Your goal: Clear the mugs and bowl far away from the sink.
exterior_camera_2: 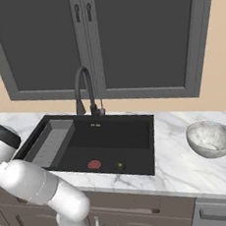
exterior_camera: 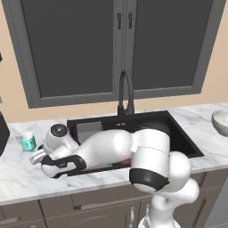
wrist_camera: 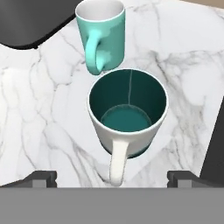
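Observation:
In the hand view a silvery grey mug (wrist_camera: 128, 111) with a dark teal inside stands upright on the marble, its pale handle pointing toward me. My gripper (wrist_camera: 113, 179) is open, with one fingertip on each side of that handle and wide gaps between. Just beyond it stands the turquoise mug (wrist_camera: 101, 35), also seen left of the sink (exterior_camera: 28, 141). In the left base view my gripper (exterior_camera: 36, 156) hangs low over the counter beside the black sink (exterior_camera: 182, 140). The pale bowl (exterior_camera_2: 211, 138) sits on the counter right of the sink (exterior_camera_2: 137, 132).
A tall black curved tap (exterior_camera: 126, 93) rises behind the basin, and a grey ribbed rack (exterior_camera_2: 49, 141) lies in its left part. A dark object (exterior_camera: 2, 133) stands at the counter's far left edge. My arm stretches across the sink front.

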Robot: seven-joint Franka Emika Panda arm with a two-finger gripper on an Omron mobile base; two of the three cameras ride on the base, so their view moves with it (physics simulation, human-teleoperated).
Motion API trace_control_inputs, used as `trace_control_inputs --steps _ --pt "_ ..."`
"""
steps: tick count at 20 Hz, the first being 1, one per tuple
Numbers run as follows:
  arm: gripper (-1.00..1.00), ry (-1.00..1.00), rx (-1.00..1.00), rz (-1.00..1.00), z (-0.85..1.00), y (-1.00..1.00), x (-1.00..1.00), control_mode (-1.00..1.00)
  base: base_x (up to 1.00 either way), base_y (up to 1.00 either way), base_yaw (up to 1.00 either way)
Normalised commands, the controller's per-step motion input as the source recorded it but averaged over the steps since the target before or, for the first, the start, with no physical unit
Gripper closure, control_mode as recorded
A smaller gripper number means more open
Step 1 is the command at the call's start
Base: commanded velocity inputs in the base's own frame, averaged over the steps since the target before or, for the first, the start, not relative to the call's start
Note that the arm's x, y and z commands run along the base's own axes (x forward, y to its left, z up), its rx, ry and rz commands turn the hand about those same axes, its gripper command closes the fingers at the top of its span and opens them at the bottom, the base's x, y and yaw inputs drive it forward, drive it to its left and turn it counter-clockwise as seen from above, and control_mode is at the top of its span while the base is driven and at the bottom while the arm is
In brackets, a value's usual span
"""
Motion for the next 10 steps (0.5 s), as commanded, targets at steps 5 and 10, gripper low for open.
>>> trace_control_inputs --steps 5,10 --pt "-1.00 0.00 -0.01 0.00 -0.21 0.15 0.16 -1.00 0.00 0.00 0.00" --pt "-1.00 0.01 -0.01 0.00 -0.21 0.00 0.02 -1.00 0.00 0.00 0.00"
